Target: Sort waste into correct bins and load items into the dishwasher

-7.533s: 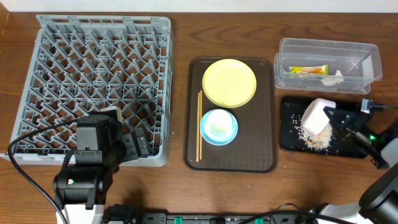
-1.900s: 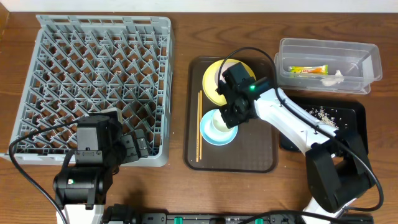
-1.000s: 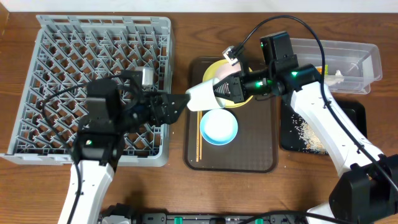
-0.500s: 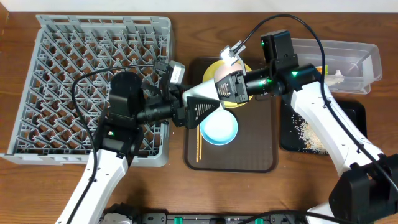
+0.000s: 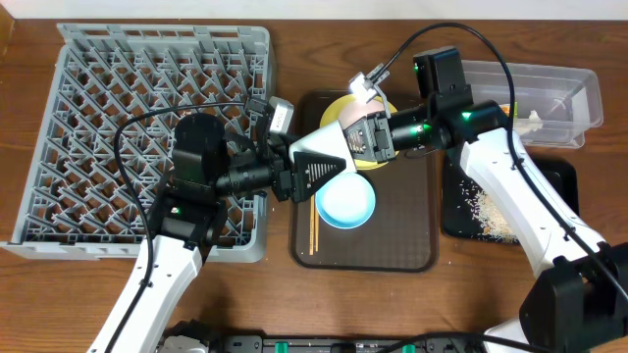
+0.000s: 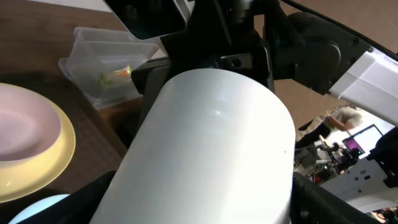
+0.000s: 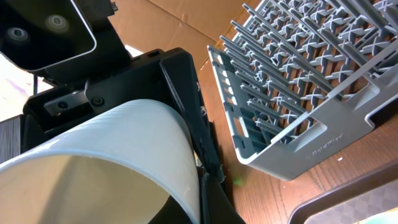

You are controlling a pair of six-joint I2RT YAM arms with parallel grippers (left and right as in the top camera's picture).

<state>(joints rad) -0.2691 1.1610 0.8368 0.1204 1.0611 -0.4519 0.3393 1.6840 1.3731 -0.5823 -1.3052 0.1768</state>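
Note:
A deep white bowl (image 5: 316, 149) hangs in the air over the left edge of the brown tray (image 5: 392, 240), held from both ends. My left gripper (image 5: 312, 175) holds its wide base end; in the left wrist view its fingers (image 6: 208, 208) flank the bowl (image 6: 211, 137). My right gripper (image 5: 351, 142) is shut on the bowl's rim; it also shows in the right wrist view (image 7: 200, 186), with the bowl (image 7: 112, 143) in it. The grey dish rack (image 5: 147, 59) lies to the left. The yellow plate (image 6: 31, 149), light blue bowl (image 5: 344, 201) and chopsticks (image 5: 314, 221) sit on the tray. No small cup shows.
The clear tub (image 5: 554, 88) at the back right holds the wrapper (image 6: 118, 74) and a white scrap (image 5: 530, 120). The black tray (image 5: 554, 201) in front of it holds rice crumbs (image 5: 491, 211). The rack's near wall (image 7: 298, 134) is close to both grippers.
The right arm tipped the white bowl over the black tray, carried it left and held it out. The left arm rose from the front, reached right and closed on the bowl's base.

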